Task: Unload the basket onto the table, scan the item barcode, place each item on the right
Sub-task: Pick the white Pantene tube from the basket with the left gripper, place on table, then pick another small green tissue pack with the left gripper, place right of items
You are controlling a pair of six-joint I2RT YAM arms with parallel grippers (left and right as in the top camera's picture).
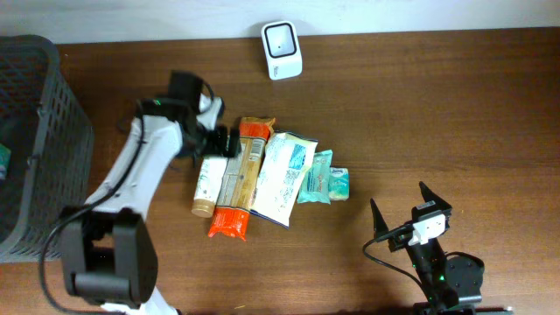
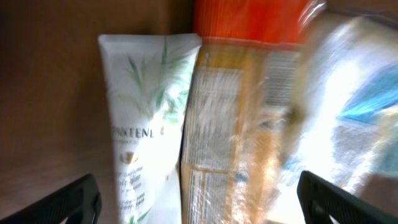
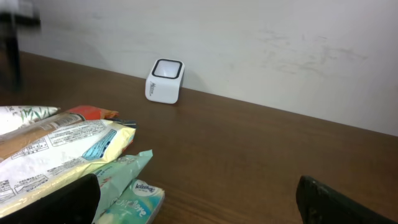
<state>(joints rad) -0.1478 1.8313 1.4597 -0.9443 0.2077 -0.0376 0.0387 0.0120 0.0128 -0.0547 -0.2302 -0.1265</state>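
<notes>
One white tube (image 2: 146,112) runs off-frame beside blurred packets (image 2: 233,124).

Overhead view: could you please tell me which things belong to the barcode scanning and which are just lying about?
Job: scanner; tube and orange-ended packet, both beneath the open left jaws.
Also part of the job, probably: white pouch, tissue pack, basket.
</notes>
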